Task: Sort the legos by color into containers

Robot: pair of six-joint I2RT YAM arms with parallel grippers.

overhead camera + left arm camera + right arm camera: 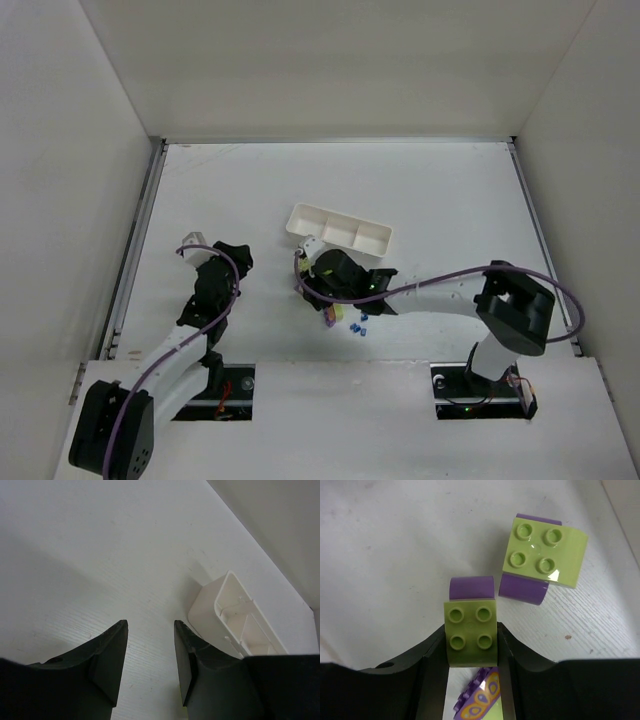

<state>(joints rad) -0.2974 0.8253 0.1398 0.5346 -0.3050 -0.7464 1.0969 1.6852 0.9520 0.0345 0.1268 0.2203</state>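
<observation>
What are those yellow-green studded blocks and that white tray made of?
The free yellow-green brick and the gripped brick look like hard moulded plastic, glossy: bright glints on the studs, crisp edges. The white tray is probably thin plastic too, smooth and duller, with thin walls and rounded corners; looks alone cannot settle it.

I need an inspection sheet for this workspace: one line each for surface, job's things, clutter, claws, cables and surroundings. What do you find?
Surface: white table, a few small specks near the bricks.
Job's things: white tray looks empty; yellow-green brick sits between the right claw's fingers; second yellow-green brick with purple parts, purple patterned piece and tiny blue pieces lie on the table.
Clutter: nothing seen.
Claws: left claw open over bare table; right claw shut on the yellow-green brick.
Cables: purple cables loop along both arms.
Surroundings: white walls on three sides.
</observation>
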